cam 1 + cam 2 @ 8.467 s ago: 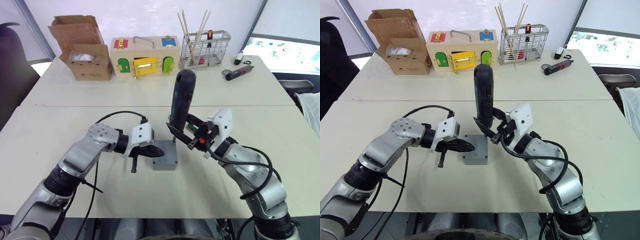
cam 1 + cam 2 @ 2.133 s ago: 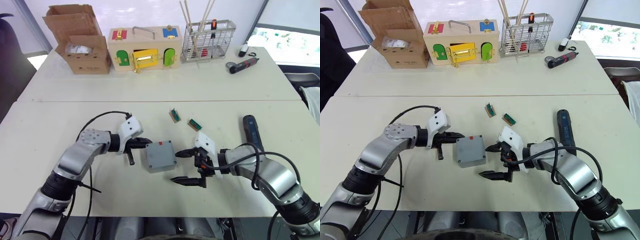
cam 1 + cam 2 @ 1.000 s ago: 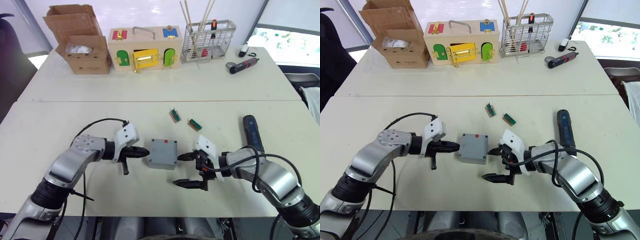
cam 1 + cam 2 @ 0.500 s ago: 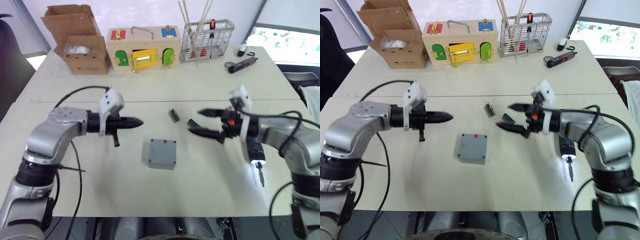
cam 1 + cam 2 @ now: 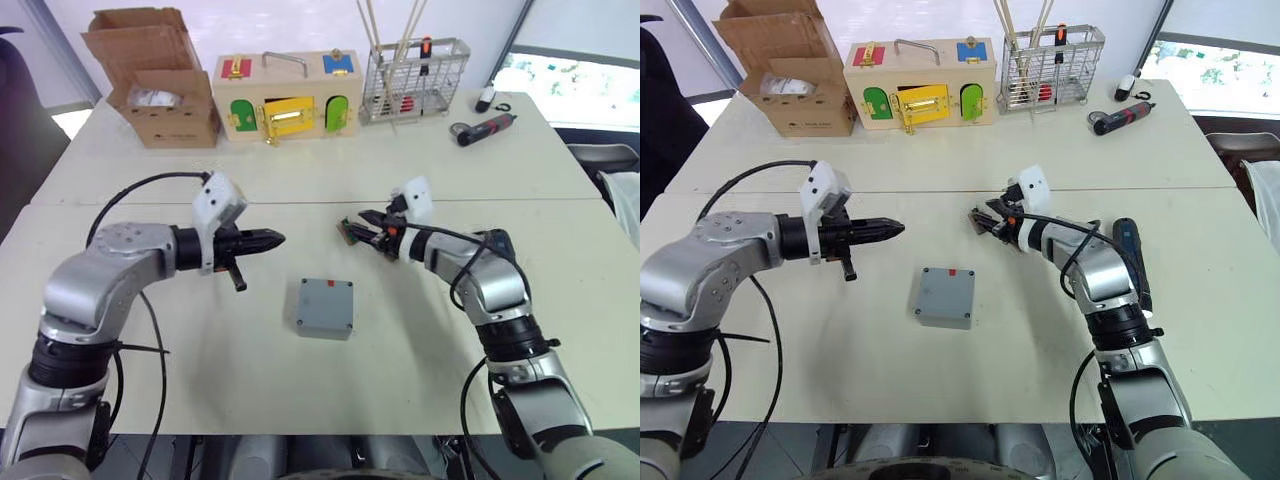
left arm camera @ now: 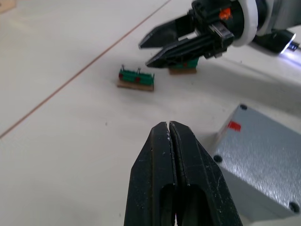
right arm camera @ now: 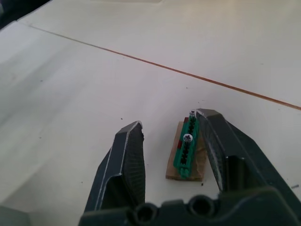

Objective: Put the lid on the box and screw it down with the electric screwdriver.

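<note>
behind the right forearm [image 5: 1080, 258], the electric screwdriver [image 5: 1132, 262] lies half hidden.

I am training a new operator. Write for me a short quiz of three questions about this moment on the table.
1. True or false: the left gripper is shut and holds nothing.
2. What lies between the open fingers of the right gripper?
A. a small green screw strip
B. a wooden stick
C. a cardboard carton
3. Fill in: the electric screwdriver lies on the table, on the robot's ___ side of the grey box.

Key: 1 true; 2 A; 3 right.
</note>
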